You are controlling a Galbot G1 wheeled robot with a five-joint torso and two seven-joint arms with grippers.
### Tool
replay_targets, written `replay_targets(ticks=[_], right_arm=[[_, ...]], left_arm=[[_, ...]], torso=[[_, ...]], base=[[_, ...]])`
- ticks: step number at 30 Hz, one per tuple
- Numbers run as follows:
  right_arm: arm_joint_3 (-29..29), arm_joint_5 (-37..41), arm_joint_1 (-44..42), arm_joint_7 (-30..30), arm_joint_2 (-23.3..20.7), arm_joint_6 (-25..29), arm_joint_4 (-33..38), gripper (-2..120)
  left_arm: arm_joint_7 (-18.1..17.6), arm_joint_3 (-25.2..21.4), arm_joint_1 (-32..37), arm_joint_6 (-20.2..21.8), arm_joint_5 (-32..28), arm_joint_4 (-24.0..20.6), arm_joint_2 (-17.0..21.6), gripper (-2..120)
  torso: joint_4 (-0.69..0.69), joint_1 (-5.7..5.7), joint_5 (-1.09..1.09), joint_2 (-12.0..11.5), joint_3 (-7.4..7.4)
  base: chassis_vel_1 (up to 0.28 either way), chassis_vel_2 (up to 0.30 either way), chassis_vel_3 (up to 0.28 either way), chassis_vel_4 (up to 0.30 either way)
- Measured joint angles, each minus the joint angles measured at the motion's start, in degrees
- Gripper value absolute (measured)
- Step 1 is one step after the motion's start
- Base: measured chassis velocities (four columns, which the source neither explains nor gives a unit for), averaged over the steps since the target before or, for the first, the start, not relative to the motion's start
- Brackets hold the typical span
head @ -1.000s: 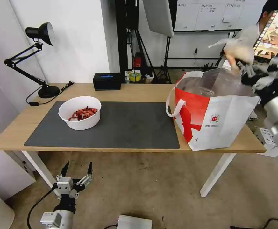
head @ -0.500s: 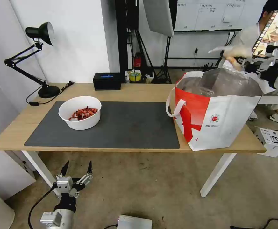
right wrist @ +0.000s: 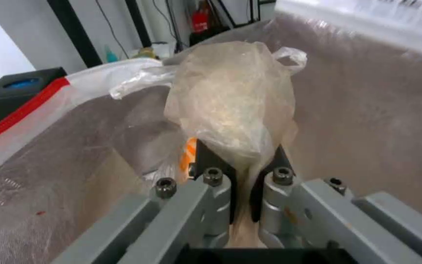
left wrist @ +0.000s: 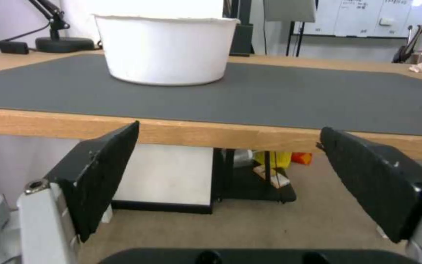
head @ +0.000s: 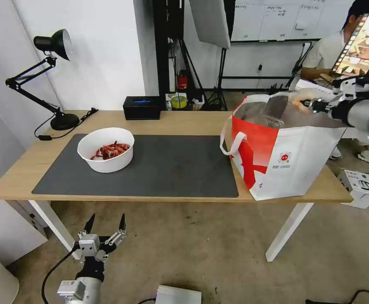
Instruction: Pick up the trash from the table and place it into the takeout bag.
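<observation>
Right gripper (right wrist: 240, 161) tips are buried under the clear bag (right wrist: 233, 110) it pinches, so pad contact can't be seen. Takeout bag (head: 285, 156) interior is mostly hidden by its walls in the head view (contents can't be told). Right arm runs off the picture's edge. Bowl (left wrist: 165, 47) contents hidden in the left wrist view.

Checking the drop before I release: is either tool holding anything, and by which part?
The right tool is shut on the clear bag, pinching its lower gathered end, over the open takeout bag. The left tool is open, holding nothing.
</observation>
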Motion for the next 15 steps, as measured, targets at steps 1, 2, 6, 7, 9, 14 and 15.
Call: replay_targets(ticks=[1,2,6,7,9,14,15], right_arm=[[-0.14,0.00,0.01,0.26,0.61,0.00,-0.03,3],[-0.15,-0.05,-0.05,0.33,0.97,0.00,-0.04,3],[0.21,-0.27,-0.62,0.24,1.58,0.14,-0.04,10],[0.21,-0.27,-0.62,0.24,1.58,0.14,-0.04,10],[0.59,-0.37,-0.80,0.09,1.88,0.18,-0.04,20],[0.90,-1.58,-1.39,-1.18,2.44,0.19,0.29,38],[0.90,-1.58,-1.39,-1.18,2.44,0.19,0.29,38]], left_arm=[[0.00,-0.01,-0.06,0.06,0.02,0.05,0.00,100],[0.00,-0.05,-0.14,0.10,0.03,0.12,0.00,100],[-0.01,-0.17,-0.43,0.20,0.04,0.35,0.00,100],[-0.01,-0.17,-0.43,0.20,0.04,0.35,0.00,100],[-0.01,-0.28,-0.63,0.24,0.02,0.54,-0.01,100],[-0.04,-0.61,-1.21,0.29,-0.19,0.96,0.00,100],[-0.04,-0.61,-1.21,0.29,-0.19,0.96,0.00,100]], torso=[[0.00,0.00,0.00,0.00,0.00],[0.00,0.00,0.00,0.00,0.00],[-0.01,0.00,0.00,0.00,0.00],[-0.01,0.00,0.00,0.00,0.00],[-0.01,0.00,0.00,0.00,0.00],[-0.01,0.00,0.00,0.00,0.00],[-0.01,0.00,0.00,0.00,0.00]], base=[[0.000,0.000,0.000,0.000],[0.000,0.000,0.000,0.000],[0.000,0.000,0.000,0.000],[0.000,0.000,0.000,0.000],[0.000,0.000,0.000,0.000],[0.000,0.000,0.000,0.000],[0.000,0.000,0.000,0.000]])
